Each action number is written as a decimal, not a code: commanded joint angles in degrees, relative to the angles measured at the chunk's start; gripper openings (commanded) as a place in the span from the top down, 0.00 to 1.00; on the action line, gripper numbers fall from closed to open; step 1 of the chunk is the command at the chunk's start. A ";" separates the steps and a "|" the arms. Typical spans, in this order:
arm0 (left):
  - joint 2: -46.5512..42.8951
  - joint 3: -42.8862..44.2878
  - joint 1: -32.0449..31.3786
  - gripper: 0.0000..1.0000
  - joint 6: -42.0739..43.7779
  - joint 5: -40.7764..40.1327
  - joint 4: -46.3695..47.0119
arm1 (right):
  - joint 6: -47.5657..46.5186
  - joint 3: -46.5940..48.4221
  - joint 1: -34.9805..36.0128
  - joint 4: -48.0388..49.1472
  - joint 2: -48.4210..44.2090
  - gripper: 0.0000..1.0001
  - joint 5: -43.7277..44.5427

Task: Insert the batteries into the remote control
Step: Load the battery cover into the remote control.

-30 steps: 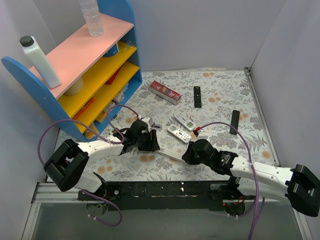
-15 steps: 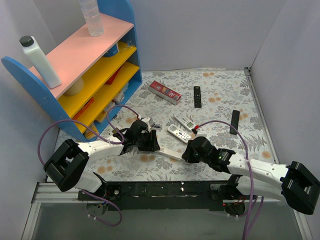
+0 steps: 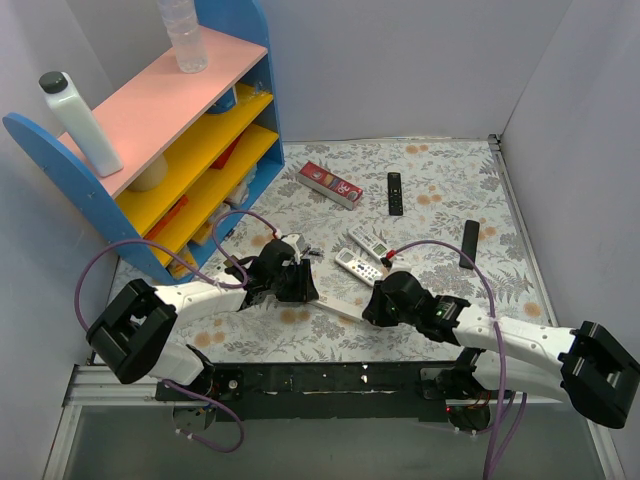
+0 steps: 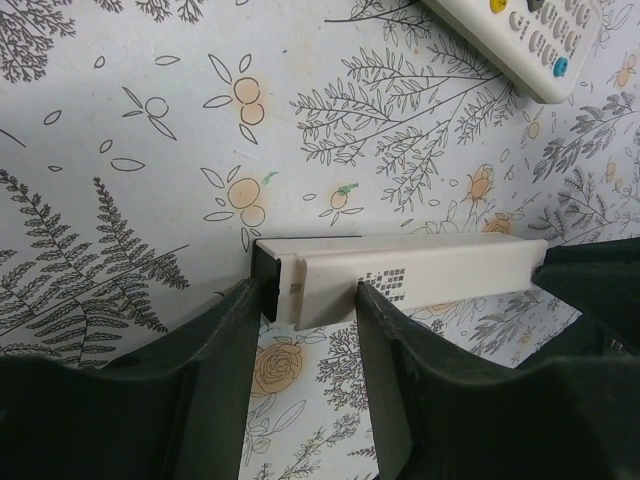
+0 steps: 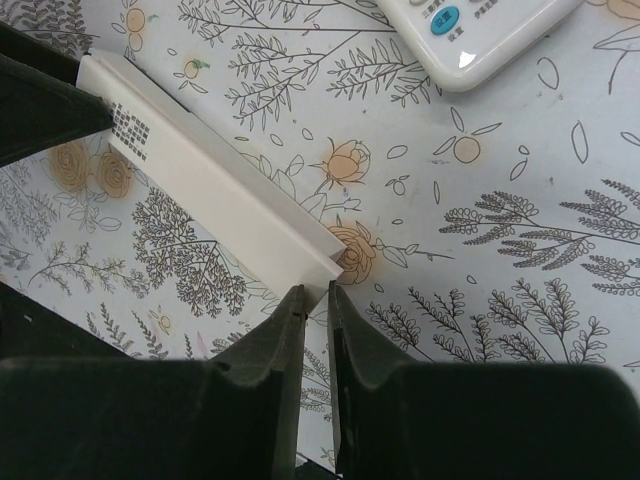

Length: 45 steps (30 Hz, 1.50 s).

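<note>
While two plastic bottles (image 3: 80, 125) top the blue shelf unit (image 3: 80, 190), the nearly closed right end effector (image 5: 317, 292) pinches one end of the slim white box. The left end effector (image 4: 312, 295) straddles the other end; grip unclear.

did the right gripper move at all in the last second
Yes, slightly: seen from above, the right gripper has crept left, a little nearer the near end of the wider white remote.

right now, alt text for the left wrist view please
The left pincer has its two dark fingers straddling one end of a slim white box against a floral tablecloth. A wider white remote with buttons peeks in top right.
</note>
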 commanded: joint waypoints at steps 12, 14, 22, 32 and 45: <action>-2.05 -1.74 -0.28 0.58 -1.22 1.94 0.38 | -1.65 5.12 -0.20 3.21 3.37 0.78 -3.18; -1.96 -2.00 -0.37 0.57 -1.48 2.12 0.73 | -1.83 5.38 -0.20 3.21 3.63 0.78 -3.89; -1.96 -2.88 -0.28 0.59 -2.01 1.94 1.35 | -1.83 5.47 -0.20 3.21 3.46 0.75 -4.59; -2.40 -3.58 -0.28 0.71 -2.89 1.86 1.61 | -1.83 4.50 -0.20 5.14 3.29 0.69 -5.82; -2.57 -4.81 -0.28 0.76 -4.03 1.77 2.23 | 0.02 1.87 -0.38 3.74 1.26 0.66 -0.20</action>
